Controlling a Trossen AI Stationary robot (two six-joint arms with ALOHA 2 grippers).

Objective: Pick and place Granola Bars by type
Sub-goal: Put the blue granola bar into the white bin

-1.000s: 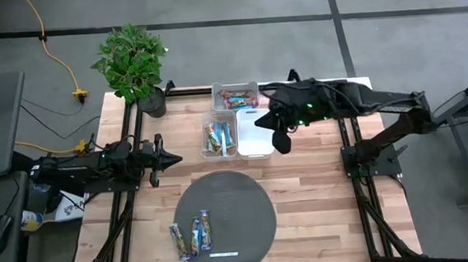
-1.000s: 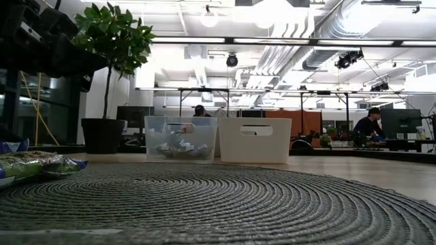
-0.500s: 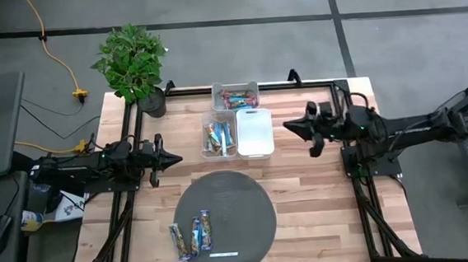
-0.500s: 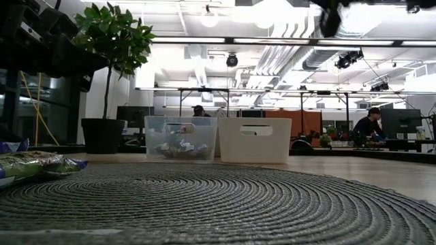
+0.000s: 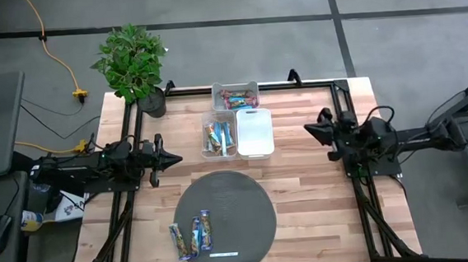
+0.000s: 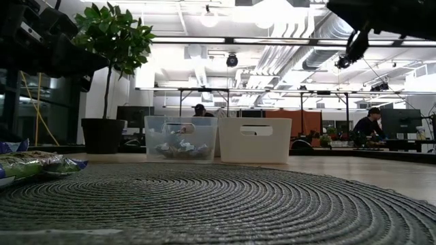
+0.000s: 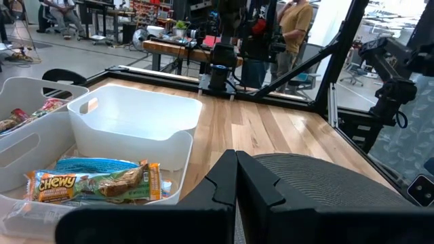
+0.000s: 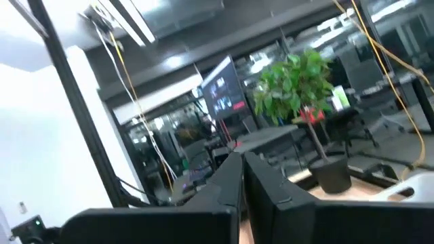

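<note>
Three granola bars, in blue and brownish wrappers, lie side by side on the near left of the round grey mat; the low view shows them at its left edge. More bars lie in a clear bin and in a second clear bin behind it. One Chewy bar shows in the left wrist view. My left gripper hangs shut and level at the table's left, pointing at the bins. My right gripper is shut at the table's right, pointing toward the bins, tipped slightly upward.
A white bin with nothing visible inside stands right of the clear bin. A potted plant stands at the far left corner. A thin white label strip lies on the mat's near edge. People sit at desks in the room beyond the table.
My right gripper has drawn back from above the bins toward the table's right edge and come down. It has tipped from pointing downward to pointing nearly level, a little upward. The bars and bins have not moved.
</note>
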